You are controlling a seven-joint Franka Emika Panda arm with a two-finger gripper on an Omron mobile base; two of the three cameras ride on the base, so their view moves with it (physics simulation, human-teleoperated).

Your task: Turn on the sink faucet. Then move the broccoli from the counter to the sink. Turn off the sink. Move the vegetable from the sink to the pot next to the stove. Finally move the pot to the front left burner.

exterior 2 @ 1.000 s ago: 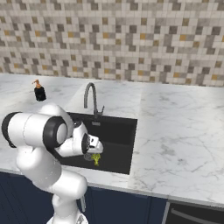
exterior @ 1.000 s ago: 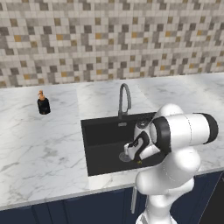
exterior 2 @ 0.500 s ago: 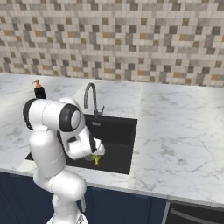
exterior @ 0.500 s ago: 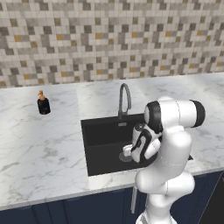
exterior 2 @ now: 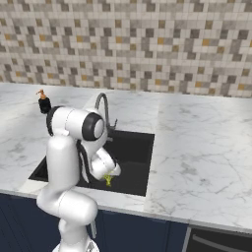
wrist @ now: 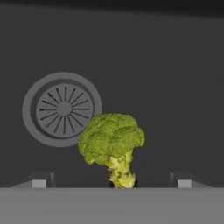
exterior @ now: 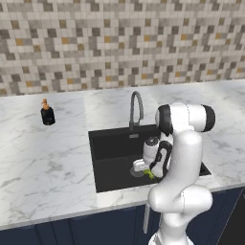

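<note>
Down low inside one black box-shaped sink (exterior: pixel 112 150) (exterior 2: pixel 134 150): one two-finger gripper (wrist: pixel 111 181) (exterior: pixel 145 168) (exterior 2: pixel 110 176) on the end of the white arm. Opened wide, with two small light grey fingertips (wrist: pixel 40 180) far apart at the bottom of the hand view. Holds nothing. Touches nothing that can be seen.

Right between those two fingertips, just in front: one small green broccoli with a pale yellow-green stalk (wrist: pixel 112 141) (exterior: pixel 150 173) (exterior 2: pixel 108 180). Bumpy green top up, stalk down toward the gripper. Free of both fingertips, with a wide gap on each side. Resting on the dark sink floor, as far as can be told.

A little farther ahead of the gripper and off to the left in the hand view: one round silver drain with thin slots like wheel spokes (wrist: pixel 63 109) (exterior: pixel 136 171). Near the broccoli, with the green top just over the drain's rim.

Up above and behind the gripper, at the back edge of the sink: one tall thin grey metal faucet with a bent spout (exterior: pixel 136 108) (exterior 2: pixel 103 105).

All around the sink: one white marble counter with grey lines (exterior: pixel 45 160) (exterior 2: pixel 206 147).

Well away from the gripper, on the counter to its left, close to the wall: one small black soap bottle with an orange pump (exterior: pixel 47 114) (exterior 2: pixel 44 103).

Behind it all: one wall of small brown, grey and orange tiles (exterior: pixel 119 43) (exterior 2: pixel 147 44).

In the way in both base views: the arm's own thick white body, hiding part of the sink and most of the gripper.
</note>
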